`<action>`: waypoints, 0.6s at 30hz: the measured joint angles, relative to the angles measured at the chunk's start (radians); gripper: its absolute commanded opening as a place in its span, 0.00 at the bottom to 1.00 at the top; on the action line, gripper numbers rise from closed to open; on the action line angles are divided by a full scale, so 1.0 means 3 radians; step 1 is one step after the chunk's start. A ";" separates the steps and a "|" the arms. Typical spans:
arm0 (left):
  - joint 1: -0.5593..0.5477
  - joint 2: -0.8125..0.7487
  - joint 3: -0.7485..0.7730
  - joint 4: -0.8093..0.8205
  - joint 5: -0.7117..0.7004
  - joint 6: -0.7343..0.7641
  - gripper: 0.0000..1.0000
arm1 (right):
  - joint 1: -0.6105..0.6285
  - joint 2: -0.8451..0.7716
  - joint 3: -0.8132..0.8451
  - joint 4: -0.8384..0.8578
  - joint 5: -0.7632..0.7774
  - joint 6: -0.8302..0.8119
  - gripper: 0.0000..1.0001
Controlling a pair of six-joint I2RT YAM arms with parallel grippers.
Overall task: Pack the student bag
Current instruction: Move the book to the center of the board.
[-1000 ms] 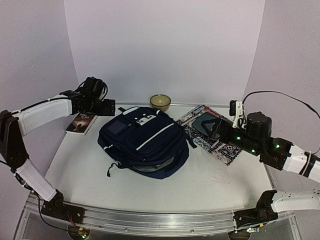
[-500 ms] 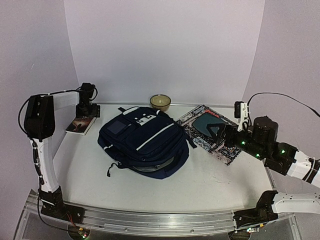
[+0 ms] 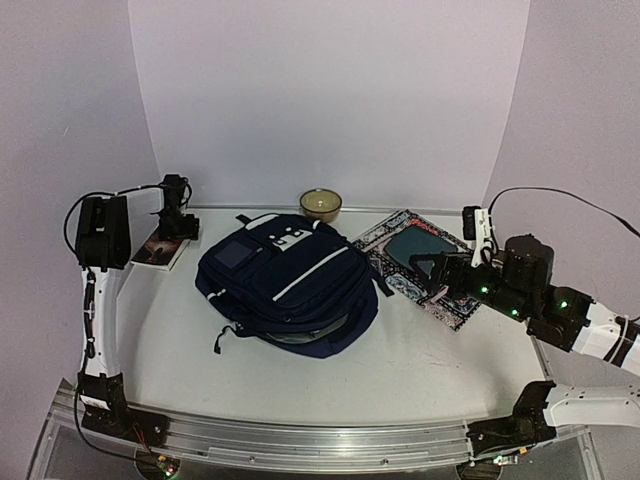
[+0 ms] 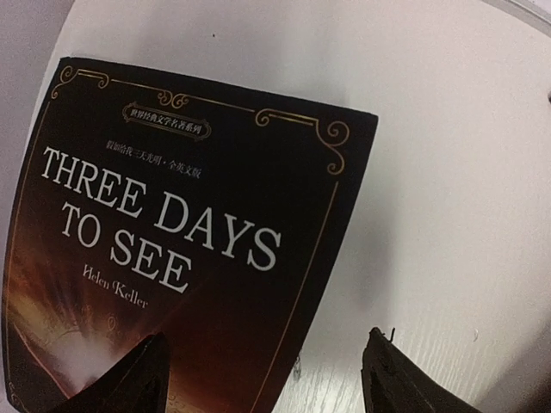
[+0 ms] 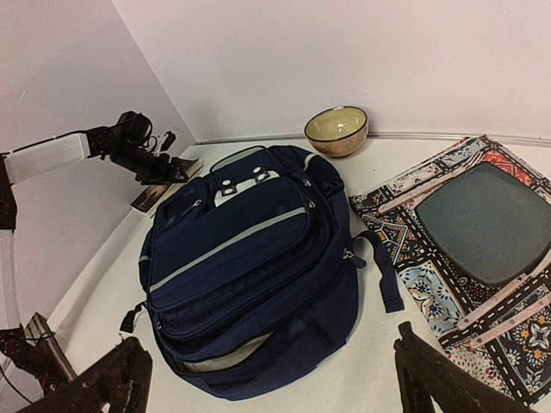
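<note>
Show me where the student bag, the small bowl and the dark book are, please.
student bag point(image 3: 255, 278): top external view, on its navy front panel.
bowl point(image 3: 321, 205): top external view, on its inside.
book point(image 4: 172, 241): left wrist view, on the front cover by the title.

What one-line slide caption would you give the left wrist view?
Open left tool hovers over the book Three Days to See, lying on the white table.

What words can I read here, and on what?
"THREE DAYS TO SEE": cover of the dark, gold-bordered paperback book.
"Helen Keller": same cover, under the title.
Chinese lines above the title: too small to read.
Red word on the colourful patterned book: blurred.
On the navy-blue fabric backpack: nothing legible.
</note>
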 measured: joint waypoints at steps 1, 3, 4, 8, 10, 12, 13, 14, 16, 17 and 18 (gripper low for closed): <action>0.0002 0.0042 0.0041 -0.0015 0.0002 0.0023 0.71 | 0.0000 0.0002 0.0000 0.0001 0.0000 -0.0003 0.98; 0.0003 0.0121 0.0136 -0.0046 -0.0028 0.0071 0.64 | 0.0000 0.0003 0.0000 0.0000 0.0000 -0.0005 0.98; 0.0003 0.0157 0.0190 -0.0057 -0.0050 0.0107 0.61 | 0.0000 0.0004 0.0000 -0.0001 0.0000 -0.0006 0.98; 0.0007 0.0209 0.0259 -0.0074 -0.0154 0.0201 0.48 | 0.0000 0.0003 -0.0002 0.0001 0.0000 -0.0006 0.98; 0.0007 0.0210 0.0261 -0.0079 -0.0213 0.0244 0.40 | 0.0000 -0.0001 -0.0012 0.0003 0.0000 -0.0006 0.98; 0.0007 0.0210 0.0260 -0.0082 -0.0244 0.0277 0.32 | 0.0000 -0.0010 -0.0027 0.0002 0.0000 -0.0005 0.98; 0.0003 0.0210 0.0260 -0.0079 -0.0260 0.0298 0.27 | 0.0000 -0.0019 -0.0037 0.0002 0.0000 -0.0005 0.98; -0.0001 0.0210 0.0259 -0.0074 -0.0274 0.0308 0.22 | 0.0000 -0.0028 -0.0047 0.0001 0.0000 -0.0005 0.98; -0.0008 0.0205 0.0238 -0.0045 -0.0288 0.0341 0.13 | 0.0000 -0.0043 -0.0059 0.0001 0.0000 -0.0005 0.98; -0.0012 0.0193 0.0212 -0.0014 -0.0289 0.0349 0.07 | 0.0000 -0.0052 -0.0063 0.0001 -0.0001 -0.0005 0.98; -0.0015 0.0176 0.0182 0.0013 -0.0287 0.0352 0.02 | 0.0000 -0.0059 -0.0066 0.0002 -0.0001 -0.0004 0.98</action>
